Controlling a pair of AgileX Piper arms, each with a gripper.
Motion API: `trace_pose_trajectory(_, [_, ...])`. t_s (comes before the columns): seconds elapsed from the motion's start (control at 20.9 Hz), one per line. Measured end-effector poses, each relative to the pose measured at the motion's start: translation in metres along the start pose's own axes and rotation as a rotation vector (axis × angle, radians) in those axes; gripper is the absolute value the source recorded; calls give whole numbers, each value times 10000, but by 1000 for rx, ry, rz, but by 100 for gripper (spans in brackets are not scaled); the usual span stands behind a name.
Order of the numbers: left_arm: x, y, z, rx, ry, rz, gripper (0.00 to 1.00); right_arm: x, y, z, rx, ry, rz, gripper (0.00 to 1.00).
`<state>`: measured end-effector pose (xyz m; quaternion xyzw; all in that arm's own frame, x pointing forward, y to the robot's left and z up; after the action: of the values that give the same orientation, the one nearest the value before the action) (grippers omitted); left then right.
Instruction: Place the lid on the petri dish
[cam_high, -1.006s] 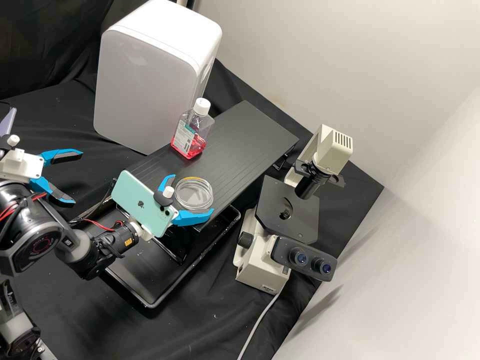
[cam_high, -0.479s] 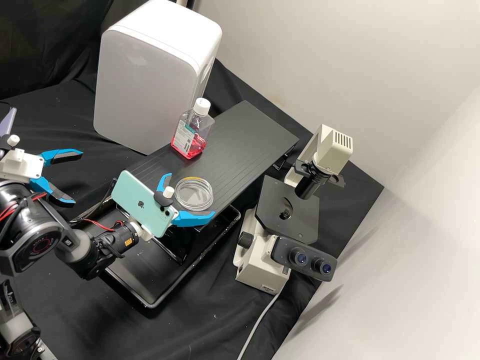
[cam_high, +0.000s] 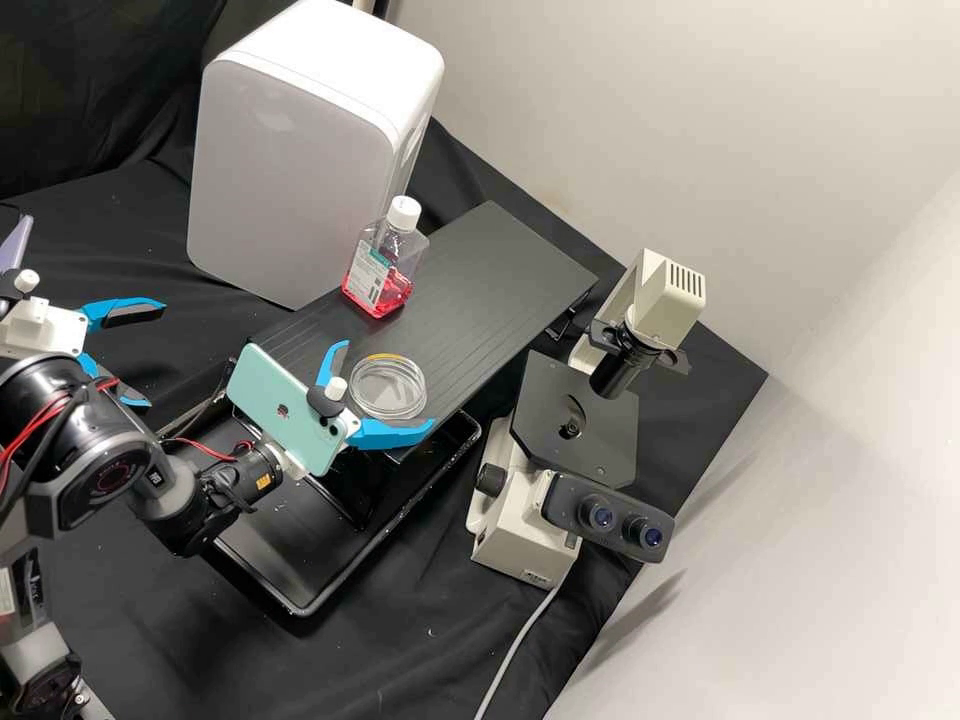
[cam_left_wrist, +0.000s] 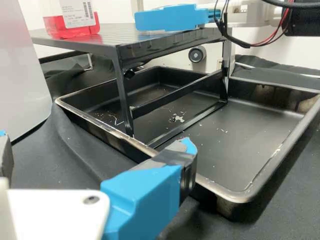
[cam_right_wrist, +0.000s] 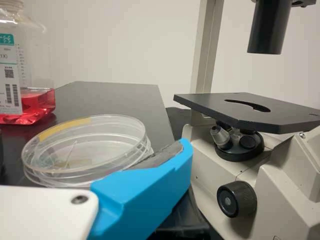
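A clear petri dish with a yellow strip on its rim sits near the front edge of the raised black platform. In the right wrist view the petri dish shows two stacked clear rims, so the lid looks seated on the base. My right gripper is open and straddles the dish, one blue finger just in front of it and the other behind. Off to the left, my left gripper hangs open over the black cloth with nothing in it, its finger low beside the tray.
A bottle of red liquid stands at the platform's back left, before a white box. The platform stands in a black tray. A microscope sits close to the right of the platform.
The right arm's elbow has swung rightward, and its gripper has edged slightly forward around the dish. The dish and the left gripper have stayed where they were.
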<state>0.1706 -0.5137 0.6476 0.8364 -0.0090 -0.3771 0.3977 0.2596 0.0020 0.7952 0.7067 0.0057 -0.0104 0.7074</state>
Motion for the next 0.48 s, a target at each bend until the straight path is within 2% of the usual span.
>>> trace_pose_trajectory(0.48, [13, -8, 14, 3, -5, -3, 100, 4, 15, 17, 8, -5, 7, 0])
